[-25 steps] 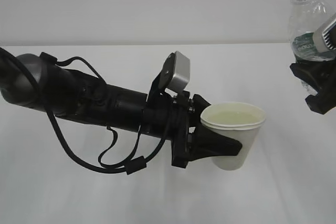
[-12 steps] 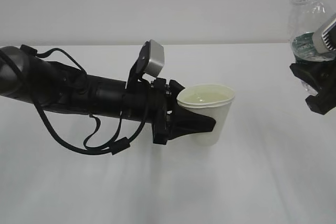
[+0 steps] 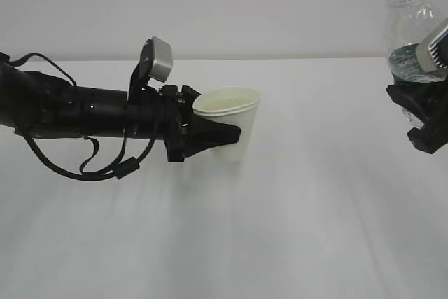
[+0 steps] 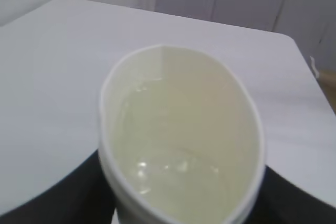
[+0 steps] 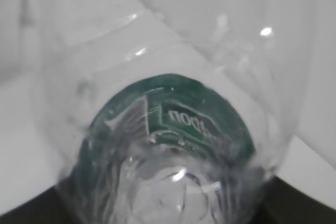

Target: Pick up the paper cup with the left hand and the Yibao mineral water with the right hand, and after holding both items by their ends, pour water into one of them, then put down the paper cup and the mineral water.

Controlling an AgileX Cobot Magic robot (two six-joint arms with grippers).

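The white paper cup (image 3: 229, 125) stands upright, squeezed oval, with water inside; its cream inside fills the left wrist view (image 4: 181, 135). My left gripper (image 3: 217, 136) is shut on the paper cup's side, low over the white table. The Yibao mineral water (image 3: 409, 22), a clear capless bottle with a dark green label, is held upright at the far right. My right gripper (image 3: 423, 113) is shut on its lower part. In the right wrist view the bottle (image 5: 168, 129) fills the frame, seen from the side.
The white table (image 3: 280, 229) spreads under both arms, with a pale wall behind. The left arm's black cable (image 3: 91, 169) loops down close to the table. The table's far right edge (image 4: 310, 72) shows in the left wrist view.
My left arm has drawn back to the left and away with the paper cup still in its grip. The right gripper and the bottle have stayed still.
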